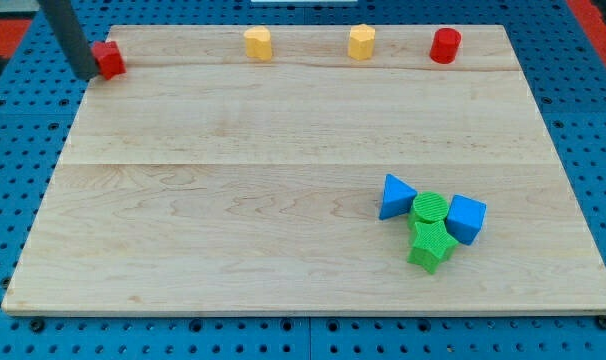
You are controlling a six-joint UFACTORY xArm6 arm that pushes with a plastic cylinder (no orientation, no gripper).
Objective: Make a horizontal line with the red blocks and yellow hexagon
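Observation:
My tip is at the view's top left, just off the board's left edge, touching the left side of the red star block, which sits at the board's top left corner. The red cylinder stands near the top right. The yellow hexagon is to its left along the top. A second yellow block is further left in the same row. All four blocks lie roughly along one horizontal row near the board's top edge.
A cluster sits at the lower right of the wooden board: a blue triangular block, a green cylinder, a blue block and a green star block. Blue pegboard surrounds the board.

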